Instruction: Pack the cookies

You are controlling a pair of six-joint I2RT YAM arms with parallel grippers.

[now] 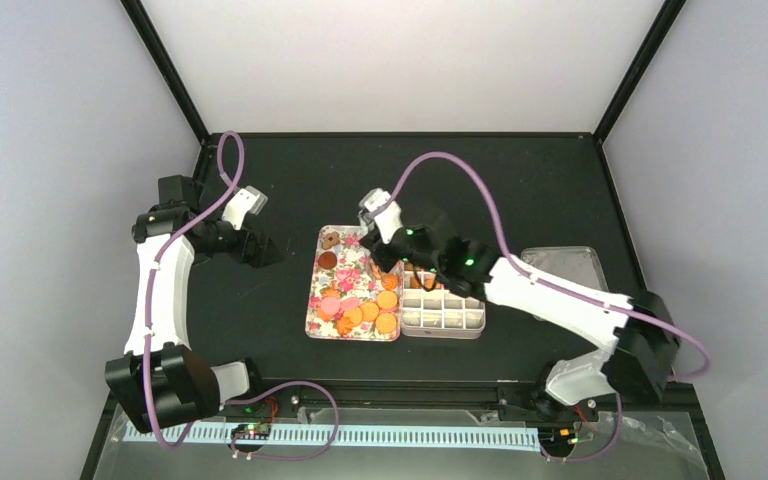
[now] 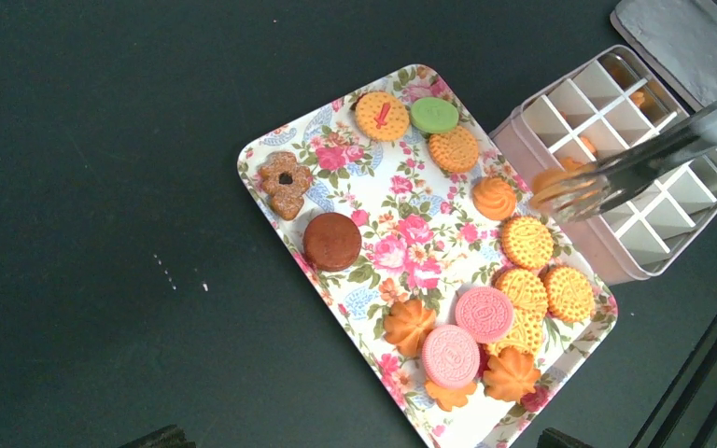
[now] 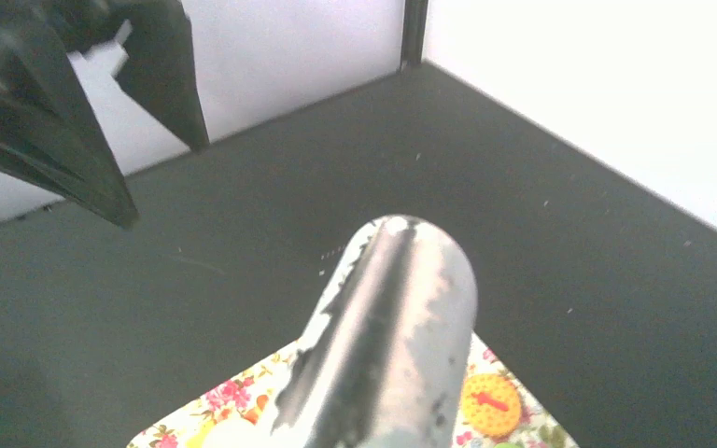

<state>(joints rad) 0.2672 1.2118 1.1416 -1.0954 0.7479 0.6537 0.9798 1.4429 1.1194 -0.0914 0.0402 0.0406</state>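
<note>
Left gripper [image 1: 260,250]: bare black table lies below it, behind it and toward both the near and far edges, so you can pass freely there.

To its right, the flowered tray [image 1: 312,300] lies flat and low. Cookies [image 2: 513,308] crowd the tray's near half, with a bare patch mid-tray.

Past the tray and just beside it stands the divided box [image 2: 616,266], with taller walls and open cells.

2 blockers sit over the box: the tongs [image 2: 635,163] slant across its cells, and the right arm [image 1: 550,295] spans it from the right.

A lid [image 1: 565,262] lies beyond that arm.
</note>
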